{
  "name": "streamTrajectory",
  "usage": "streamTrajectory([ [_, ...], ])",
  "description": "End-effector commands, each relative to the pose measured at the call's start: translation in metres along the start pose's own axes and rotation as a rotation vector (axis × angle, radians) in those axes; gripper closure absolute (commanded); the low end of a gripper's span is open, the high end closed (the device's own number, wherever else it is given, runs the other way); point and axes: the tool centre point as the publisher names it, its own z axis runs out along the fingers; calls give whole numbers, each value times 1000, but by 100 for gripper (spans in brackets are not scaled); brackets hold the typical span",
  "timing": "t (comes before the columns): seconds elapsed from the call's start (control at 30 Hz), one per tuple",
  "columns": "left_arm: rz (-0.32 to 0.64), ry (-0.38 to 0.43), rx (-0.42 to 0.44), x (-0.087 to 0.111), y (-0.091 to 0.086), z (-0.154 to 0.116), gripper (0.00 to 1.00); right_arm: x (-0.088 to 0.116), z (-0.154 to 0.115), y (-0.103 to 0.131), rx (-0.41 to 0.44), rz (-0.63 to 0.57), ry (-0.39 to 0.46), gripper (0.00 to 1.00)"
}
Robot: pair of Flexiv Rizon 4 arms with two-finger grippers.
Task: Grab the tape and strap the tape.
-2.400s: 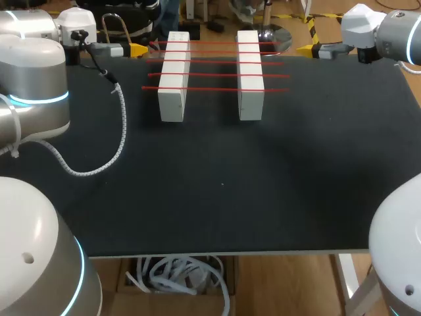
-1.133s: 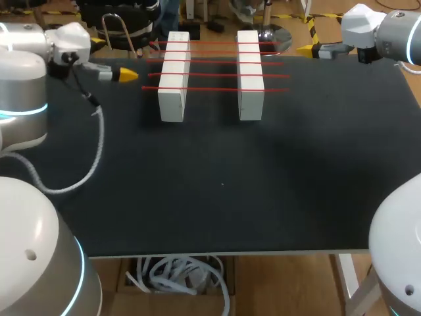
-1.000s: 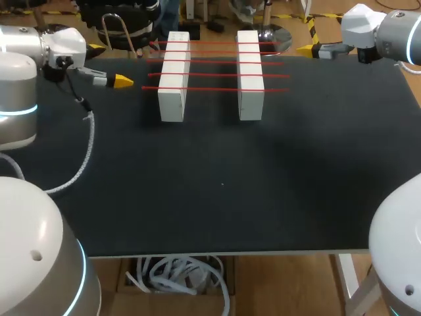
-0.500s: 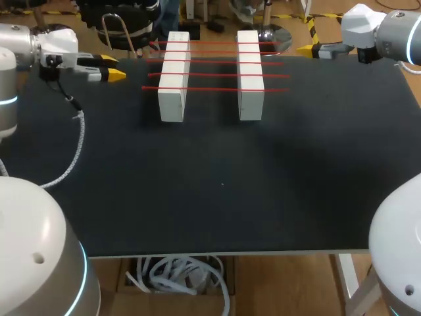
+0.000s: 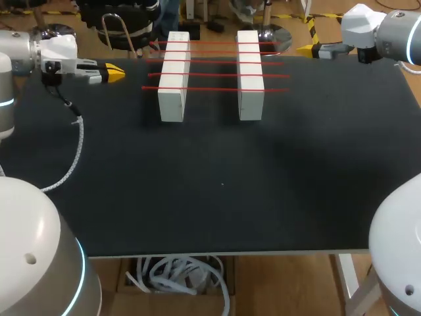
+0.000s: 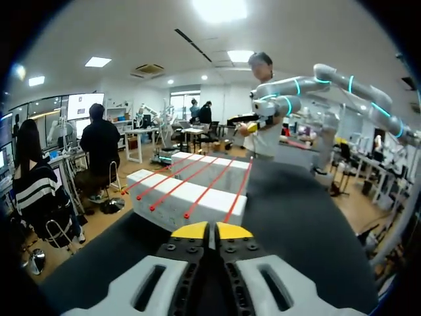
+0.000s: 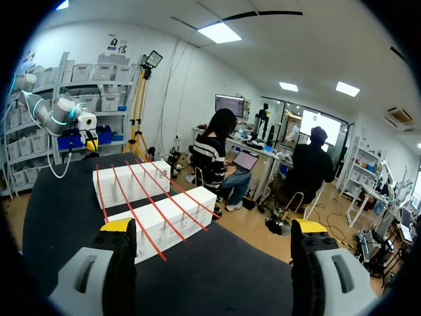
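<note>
While the red tapes [image 5: 214,75] lie stretched across 2 white blocks [image 5: 173,99] at the counter's [image 5: 217,184] far side, the left gripper [image 5: 113,72] hovers clenched on nothing, near the left block; the right gripper [image 5: 308,49] hangs released over the far edge, beyond the right block

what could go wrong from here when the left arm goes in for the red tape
1. The left gripper is shut with nothing in it; unless it opens first, it would likely push a tape end instead of grasping it.
2. The five red tapes run close together across the two white blocks, so the gripper may catch a neighbouring one.
3. Whether the blocks are fixed cannot be told; a pull might drag them.
</note>
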Motion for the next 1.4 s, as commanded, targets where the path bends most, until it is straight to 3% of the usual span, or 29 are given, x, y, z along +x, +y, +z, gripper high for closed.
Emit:
streamTrajectory([
  [0.03, 5, 20, 7, -1, 4, 3, 67, 0, 0, 0, 2, -1, 1, 0],
  [0.07, 5, 23, 4, -1, 5, 4, 66, 0, 0, 0, 2, -1, 1, 0],
  [0.1, 5, 23, 4, 0, 5, 4, 56, 0, 0, 0, 2, -1, 1, 0],
  [0.13, 4, 29, 9, 0, 6, 5, 56, 0, 0, 0, 2, -1, 1, 0],
  [0.3, 5, 47, 11, 2, 9, 7, 60, 0, 0, 0, 2, -1, 1, 0],
  [0.37, 9, 62, 13, 3, 11, 8, 67, 0, 0, 0, 2, -1, 1, 0],
  [0.47, 22, 87, 20, 4, 12, 11, 61, 0, 0, 0, 2, -1, 1, 0],
  [0.6, 37, 113, 29, 3, 15, 15, 66, 0, 0, 0, 2, -1, 1, 0],
  [1.4, 48, 234, 111, 11, 24, 48, 65, 0, 0, 0, 2, -1, 1, 0],
])
